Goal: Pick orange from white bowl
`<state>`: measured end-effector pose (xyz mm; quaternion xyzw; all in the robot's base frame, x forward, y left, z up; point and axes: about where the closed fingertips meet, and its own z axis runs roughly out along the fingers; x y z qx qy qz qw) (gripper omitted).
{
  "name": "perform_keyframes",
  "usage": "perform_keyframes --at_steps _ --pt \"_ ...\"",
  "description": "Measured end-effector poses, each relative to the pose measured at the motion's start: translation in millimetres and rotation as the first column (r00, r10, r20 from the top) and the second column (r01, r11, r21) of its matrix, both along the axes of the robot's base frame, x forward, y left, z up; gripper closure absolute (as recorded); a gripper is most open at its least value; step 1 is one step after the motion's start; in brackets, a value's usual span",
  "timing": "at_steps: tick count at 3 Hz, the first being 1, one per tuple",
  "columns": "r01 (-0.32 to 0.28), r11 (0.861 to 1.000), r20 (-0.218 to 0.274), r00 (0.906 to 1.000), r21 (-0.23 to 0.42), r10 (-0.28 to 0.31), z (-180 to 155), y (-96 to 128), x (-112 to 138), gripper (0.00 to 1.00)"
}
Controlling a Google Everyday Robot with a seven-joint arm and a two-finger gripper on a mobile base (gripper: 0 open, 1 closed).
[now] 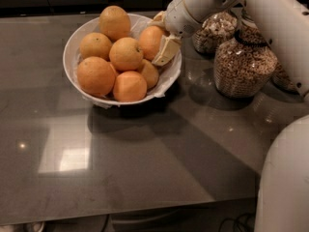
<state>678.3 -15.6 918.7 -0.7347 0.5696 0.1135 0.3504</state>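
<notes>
A white bowl (77,42) with a crinkled white lining holds several oranges at the back left of the dark table. My gripper (157,40) reaches in from the right, over the bowl's right rim. Its pale fingers (166,50) sit on either side of one deep-orange orange (146,40) at the right of the pile, one finger above it and one below right. The orange still rests among the others in the bowl. The white arm (203,1) runs up to the right.
Glass jars of cereal (244,64) stand right of the bowl, close behind the arm, with another jar (215,30) further back. The robot's white body (285,178) fills the lower right corner. The table's front edge (120,211) runs along the bottom.
</notes>
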Motion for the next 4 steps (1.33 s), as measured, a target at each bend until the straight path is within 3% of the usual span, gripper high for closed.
perform_keyframes --at_steps 2,4 --pt "0.008 1.000 0.028 0.9996 0.006 -0.008 10.2 0.0 -0.6 0.96" --pt "0.031 0.999 0.073 0.9968 0.016 -0.032 27.2 -3.0 -6.3 1.00"
